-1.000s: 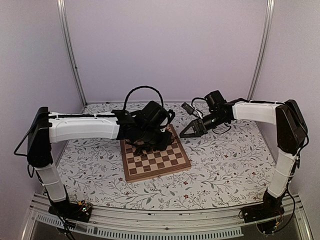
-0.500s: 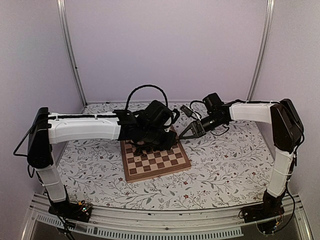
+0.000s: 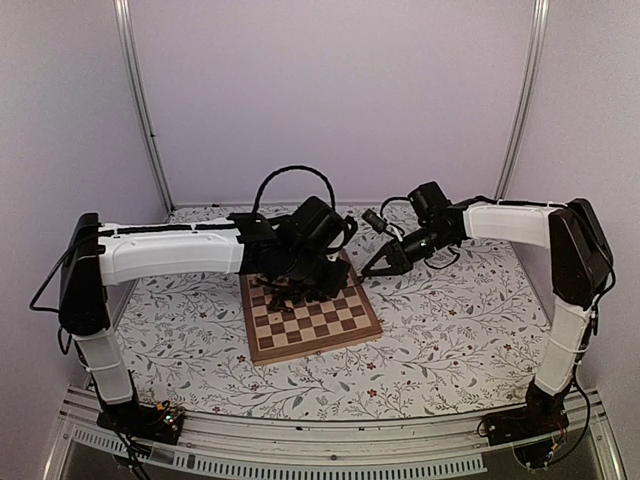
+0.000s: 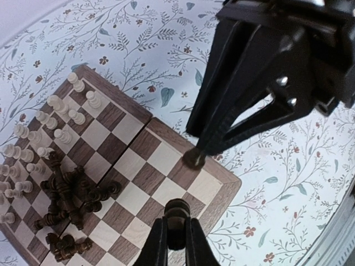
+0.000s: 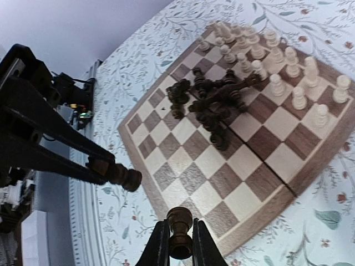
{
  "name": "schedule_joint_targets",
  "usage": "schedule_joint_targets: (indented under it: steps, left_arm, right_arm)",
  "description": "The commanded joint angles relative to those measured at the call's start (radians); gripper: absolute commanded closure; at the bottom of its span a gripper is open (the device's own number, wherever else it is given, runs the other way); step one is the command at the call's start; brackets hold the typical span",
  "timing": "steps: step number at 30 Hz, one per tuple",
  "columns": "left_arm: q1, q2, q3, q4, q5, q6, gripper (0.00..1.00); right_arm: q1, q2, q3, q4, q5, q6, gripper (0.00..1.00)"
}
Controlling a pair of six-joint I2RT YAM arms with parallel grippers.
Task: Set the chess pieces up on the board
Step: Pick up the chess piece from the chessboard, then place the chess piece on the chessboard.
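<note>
Left gripper (image 4: 176, 227) is pinched on a dark piece (image 4: 177, 213) above the board (image 3: 320, 325), around 1 o'clock. Right gripper (image 5: 180, 235), at the 2 o'clock rim, is clamped on a second dark piece (image 5: 180, 219). They look light, hard and slick, so I'd grip the waist. Only the wrist views show the dark heap (image 4: 69, 197) and pale rows (image 4: 55, 119).

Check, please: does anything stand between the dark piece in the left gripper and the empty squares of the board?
Partly. The right gripper, shut on a second dark piece, hangs at the board's empty end. The other bare squares below the left gripper and its dark piece look free.
</note>
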Motion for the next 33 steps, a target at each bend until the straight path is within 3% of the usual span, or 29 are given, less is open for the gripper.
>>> schedule_joint_targets:
  steps: [1, 6, 15, 20, 33]
  left_arm:
    - [0.083, -0.040, 0.006, -0.100, -0.018, 0.054, 1.00]
    - [0.197, -0.069, -0.011, -0.080, 0.023, 0.088, 1.00]
    - [0.361, -0.108, -0.101, 0.101, 0.044, 0.225, 1.00]
    - [0.418, -0.132, -0.192, 0.155, 0.130, 0.212, 1.00]
    - [0.422, -0.234, -0.224, 0.157, 0.083, 0.215, 1.00]
  right_arm:
    - [0.010, -0.117, -0.005, -0.015, 0.313, -0.130, 0.94]
    - [0.077, -0.167, -0.022, -0.039, 0.569, -0.285, 0.94]
    - [0.254, -0.117, 0.020, -0.170, 0.787, -0.467, 0.95]
    - [0.305, -0.068, 0.035, -0.185, 0.840, -0.480, 0.95]
    - [0.363, 0.006, 0.066, -0.239, 0.877, -0.504, 0.94]
